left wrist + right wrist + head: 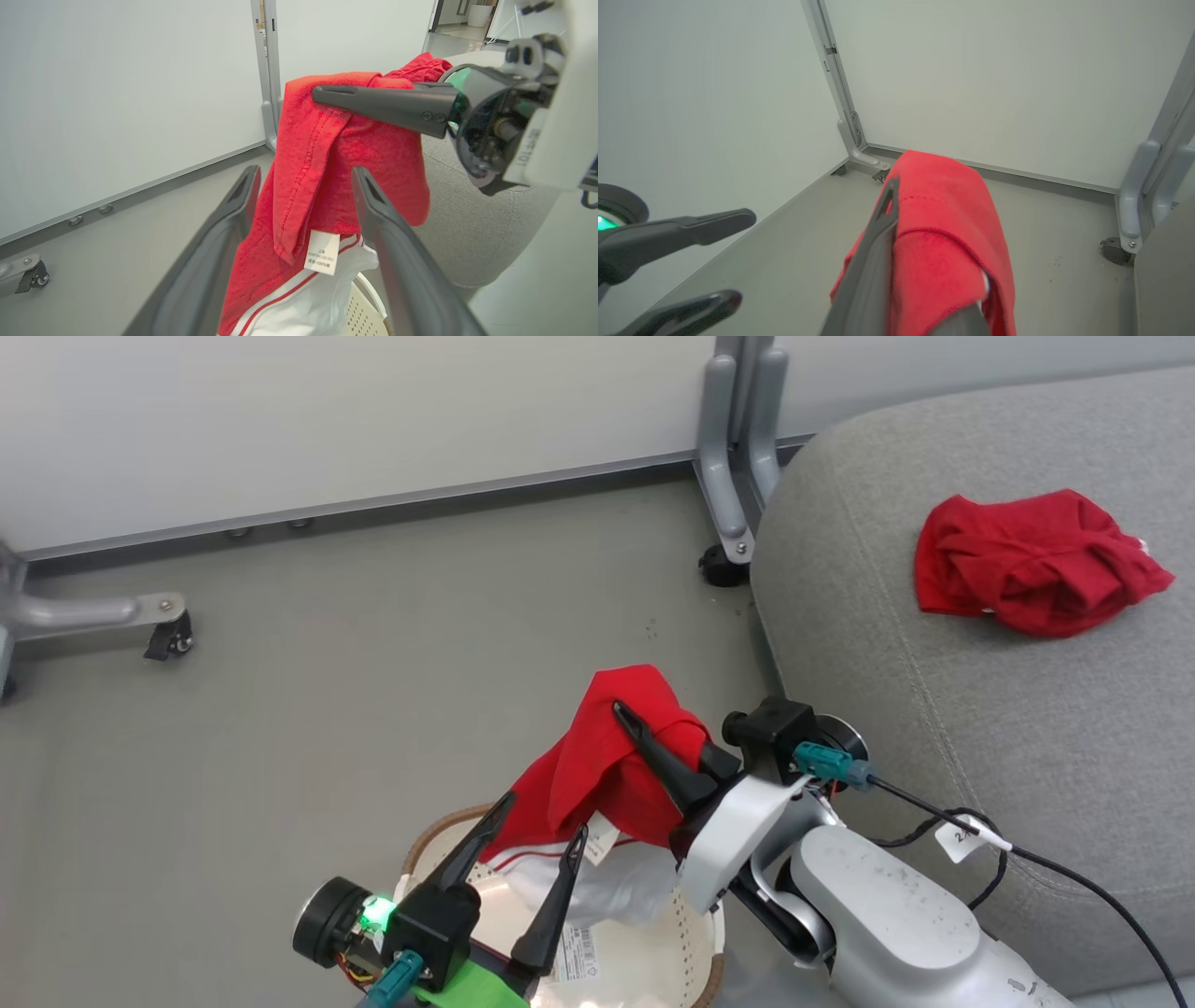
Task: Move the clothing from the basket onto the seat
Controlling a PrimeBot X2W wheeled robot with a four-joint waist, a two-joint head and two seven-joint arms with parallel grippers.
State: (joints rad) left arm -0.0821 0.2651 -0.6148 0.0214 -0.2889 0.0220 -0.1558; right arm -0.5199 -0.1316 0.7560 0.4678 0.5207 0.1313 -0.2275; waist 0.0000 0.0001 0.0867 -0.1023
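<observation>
A: The red-and-white garment [597,775] is hanging limp from our right gripper [644,735], whose fingers are pinched together on a fold of its red part. We are judging it light and very soft, sagging wherever nothing is carrying it.

B: Agreed. Its white lower end is trailing down into the basket [429,833], near us, so as far as we can tell we are not clear of the rim yet.

A: The cloth is draping over the upper finger, so it could be slipping off if we are swinging fast. A thick fold or the stitched hem is offering the safest hold.

B: Our left gripper [546,814] is standing with its fingers wide apart just beside the hanging part, holding nothing. We think it could be taking up the loose lower end.

A: The plain red garment [1036,565] is already lying crumpled on the seat [934,728], far to the right. We are aiming for the bare cushion near it.
</observation>
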